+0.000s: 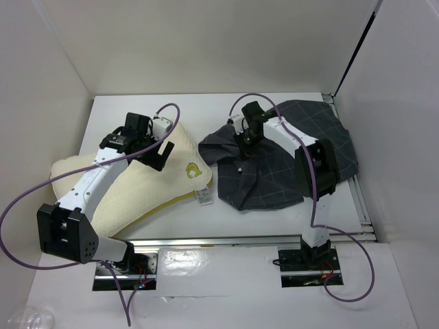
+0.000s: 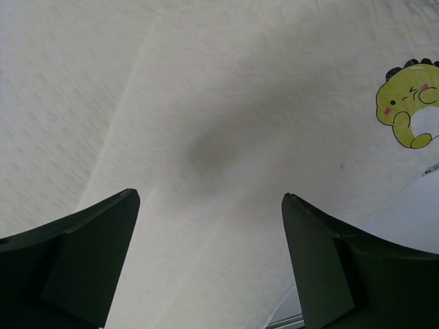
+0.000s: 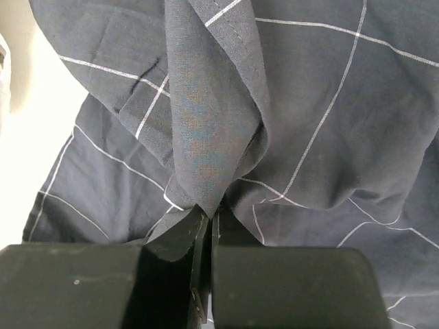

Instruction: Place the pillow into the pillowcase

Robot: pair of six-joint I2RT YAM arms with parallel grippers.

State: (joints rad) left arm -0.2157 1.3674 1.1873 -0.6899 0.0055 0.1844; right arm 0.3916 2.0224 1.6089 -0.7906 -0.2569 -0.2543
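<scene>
While my right gripper [image 3: 206, 218] pinches a pillowcase [image 1: 264, 184] fold, my left gripper [image 2: 209, 200] hangs wide open over the pillow [image 1: 161, 184], which lies leftward, long axis toward the tabletop's [image 1: 206, 110] left edge.

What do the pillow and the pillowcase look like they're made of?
The pillow: matte cream fabric, likely a soft textured cover; a faint dimpled weave shows. The pillowcase: thin matte charcoal woven cloth, probably cotton; it drapes in folds and has a stitched hem.
</scene>
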